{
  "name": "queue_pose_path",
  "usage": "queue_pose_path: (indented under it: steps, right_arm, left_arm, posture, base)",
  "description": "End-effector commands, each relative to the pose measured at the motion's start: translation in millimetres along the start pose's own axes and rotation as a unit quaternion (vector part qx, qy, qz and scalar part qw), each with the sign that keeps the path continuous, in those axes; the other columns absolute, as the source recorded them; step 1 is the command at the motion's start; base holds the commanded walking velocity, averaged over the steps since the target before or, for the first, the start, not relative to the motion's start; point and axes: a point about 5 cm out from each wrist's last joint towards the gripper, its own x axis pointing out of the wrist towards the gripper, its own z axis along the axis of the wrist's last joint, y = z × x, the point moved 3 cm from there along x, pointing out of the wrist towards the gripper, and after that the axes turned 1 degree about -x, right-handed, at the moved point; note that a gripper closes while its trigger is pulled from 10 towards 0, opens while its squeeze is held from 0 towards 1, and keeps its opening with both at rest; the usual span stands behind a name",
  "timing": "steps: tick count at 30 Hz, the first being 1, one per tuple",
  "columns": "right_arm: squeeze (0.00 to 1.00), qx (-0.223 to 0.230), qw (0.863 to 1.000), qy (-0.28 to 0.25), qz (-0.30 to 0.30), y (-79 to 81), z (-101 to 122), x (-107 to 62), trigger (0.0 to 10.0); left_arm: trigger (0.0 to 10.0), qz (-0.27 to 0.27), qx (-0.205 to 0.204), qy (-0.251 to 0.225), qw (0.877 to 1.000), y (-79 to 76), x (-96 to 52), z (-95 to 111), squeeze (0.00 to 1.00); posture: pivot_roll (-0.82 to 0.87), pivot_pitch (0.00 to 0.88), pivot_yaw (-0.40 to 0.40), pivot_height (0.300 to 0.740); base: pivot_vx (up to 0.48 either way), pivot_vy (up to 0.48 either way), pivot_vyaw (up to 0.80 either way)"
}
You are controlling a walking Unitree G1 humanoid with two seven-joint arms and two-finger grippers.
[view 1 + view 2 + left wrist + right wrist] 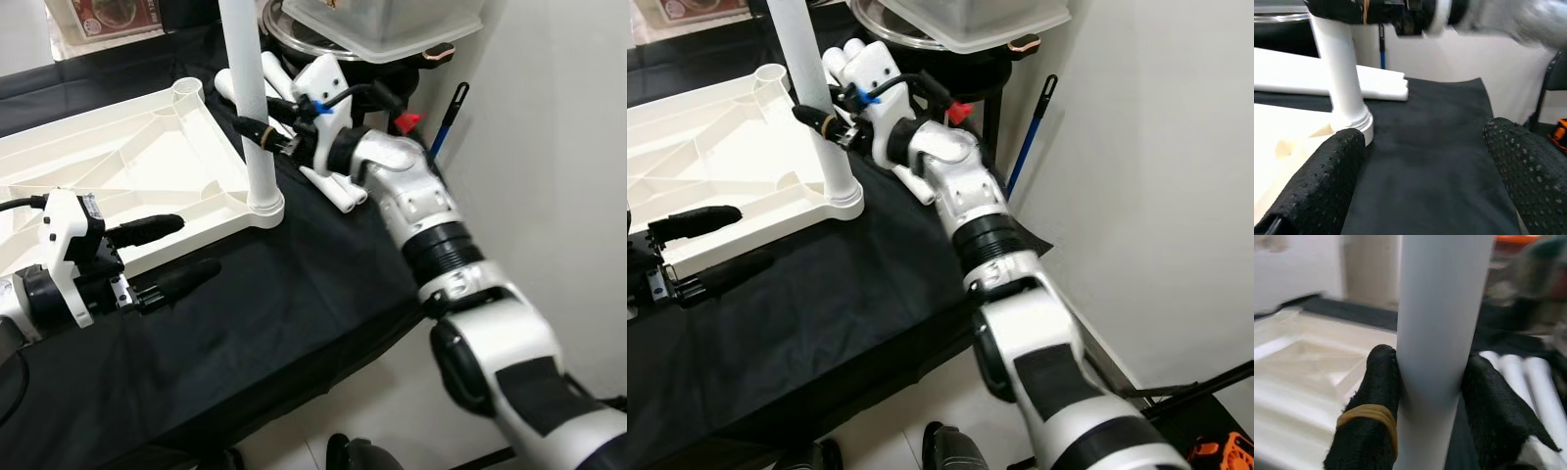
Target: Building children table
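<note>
Left eye view: upside-down cream plastic tabletop w/ ribbed underside (pixel 118 162) lies on a table under a black cloth (pixel 294 294). A white round plastic leg (pixel 250 108) stands upright in the tabletop's near corner socket. Right hand (pixel 257 130) is clenched round that leg, partway up. Left hand (pixel 176 250) hangs released, fingers apart, just beside the tabletop's near edge.

Right eye view: spare white tube legs (pixel 844 57) lie behind the right wrist; clear plastic tub (pixel 970 20) beyond.

Left wrist view: two black dotted fingers (pixel 1322 186) spread wide over the cloth, leg base between & beyond.

Right wrist view: black fingers (pixel 1378 396) press both sides of the leg; one wears a tan rubber band (pixel 1367 417).
</note>
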Motion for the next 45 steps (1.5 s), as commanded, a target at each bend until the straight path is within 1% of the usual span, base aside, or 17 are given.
queue_pose_path:
  steps: [1,7,12,13,14,15,19,20,22,23,24,28,34,37,38,41,45]
  right_arm:
    - [0.0,0.003,0.994,0.075,-0.076,5.9,-33,-11.6,0.0]
    - [0.0,0.032,0.994,0.073,-0.08,30.2,-36,-13.7,0.0]
    - [0.0,0.029,0.995,0.063,-0.076,32.8,-30,-16.6,0.0]
    - [0.0,0.018,0.995,0.063,-0.07,30.9,-27,-17.9,6.1]
    - [0.0,0.018,0.995,0.063,-0.07,30.9,-27,-17.9,6.1]
    - [0.0,0.035,0.997,0.048,-0.047,30.8,-22,-17.6,10.0]
    - [0.0,0.057,0.998,0.032,-0.027,30.6,-11,-21.7,10.0]
    - [0.39,0.075,0.997,0.03,-0.02,25.2,-8,-24.2,10.0]
    - [0.39,0.075,0.997,0.03,-0.02,25.2,-8,-24.2,10.0]
    - [1.0,0.089,0.996,0.023,0.012,21.8,-4,-26.2,10.0]
    - [1.0,0.089,0.996,0.023,0.012,21.8,-4,-26.2,10.0]
    - [1.0,0.089,0.99,-0.003,0.111,-6.5,9,-34.2,10.0]
    - [1.0,0.059,0.992,0.0,0.112,-27.7,6,-31.2,10.0]
    - [1.0,0.072,0.987,0.007,0.142,-28.1,2,-27.7,10.0]
    - [0.0,0.079,0.982,0.017,0.17,-24.5,-4,-26.9,10.0]
    - [0.0,0.085,0.971,0.03,0.219,-18.9,-11,-26.0,10.0]
    - [0.0,0.069,0.967,0.029,0.243,-20.7,-8,-19.6,10.0]
  left_arm:
    - [10.0,0.005,-0.002,0.003,1.0,-0.7,1.5,-4,0.0]
    - [10.0,0.007,-0.002,0.004,1.0,-0.6,2.7,-5,0.0]
    - [10.0,0.009,-0.001,0.004,1.0,0.8,3.3,-6,0.0]
    - [10.0,0.009,-0.001,0.003,1.0,0.8,3.5,-6,0.0]
    - [10.0,0.009,-0.001,0.003,1.0,0.8,3.5,-6,0.0]
    - [10.0,0.009,-0.001,0.002,1.0,0.6,4.0,-7,0.0]
    - [10.0,0.009,-0.001,0.001,1.0,0.2,5.3,-7,0.0]
    - [10.0,0.008,-0.002,0.0,1.0,-0.1,6.1,-7,0.0]
    - [10.0,0.008,-0.002,0.0,1.0,-0.1,6.1,-7,0.0]
    - [10.0,0.007,-0.002,0.0,1.0,-0.5,6.7,-7,0.0]
    - [10.0,0.007,-0.002,0.0,1.0,-0.5,6.7,-7,0.0]
    - [10.0,0.003,-0.001,-0.001,1.0,-1.5,6.7,-5,0.0]
    - [10.0,-0.001,-0.002,0.0,1.0,-3.3,6.7,-5,0.0]
    - [10.0,-0.003,-0.002,0.001,1.0,-3.5,7.0,-5,0.0]
    - [10.0,-0.004,0.0,0.001,1.0,-3.4,7.1,-4,0.0]
    - [10.0,-0.005,0.003,0.002,1.0,-3.4,7.0,-2,0.0]
    - [10.0,-0.008,0.004,0.003,1.0,-4.7,6.1,0,0.0]
  posture:
    - [0.04,0.257,-0.09,0.74]
    - [0.05,0.258,-0.086,0.74]
    - [0.04,0.253,-0.09,0.74]
    - [0.03,0.25,-0.091,0.74]
    - [0.03,0.25,-0.091,0.74]
    - [0.03,0.249,-0.09,0.74]
    - [0.03,0.248,-0.087,0.74]
    - [0.03,0.248,-0.086,0.74]
    - [0.03,0.248,-0.086,0.74]
    - [0.03,0.246,-0.088,0.74]
    - [0.03,0.246,-0.088,0.74]
    - [0.03,0.25,-0.086,0.74]
    - [0.04,0.258,-0.082,0.74]
    - [0.05,0.26,-0.081,0.74]
    - [0.06,0.257,-0.08,0.74]
    - [0.07,0.251,-0.08,0.74]
    - [0.07,0.26,-0.081,0.74]
  base:
    - [0.0,0.0,0.0]
    - [0.0,0.0,0.0]
    - [0.0,0.0,0.0]
    - [0.0,0.0,0.0]
    - [0.0,0.0,0.0]
    - [0.0,0.0,0.0]
    - [0.0,0.0,0.0]
    - [0.0,0.0,0.0]
    - [0.0,0.0,0.0]
    - [0.0,0.0,0.0]
    - [0.0,0.0,0.0]
    - [0.0,0.0,0.0]
    - [0.0,0.0,0.0]
    - [0.0,0.0,0.0]
    - [0.0,0.0,0.0]
    - [0.0,0.0,0.0]
    - [0.0,0.0,0.0]
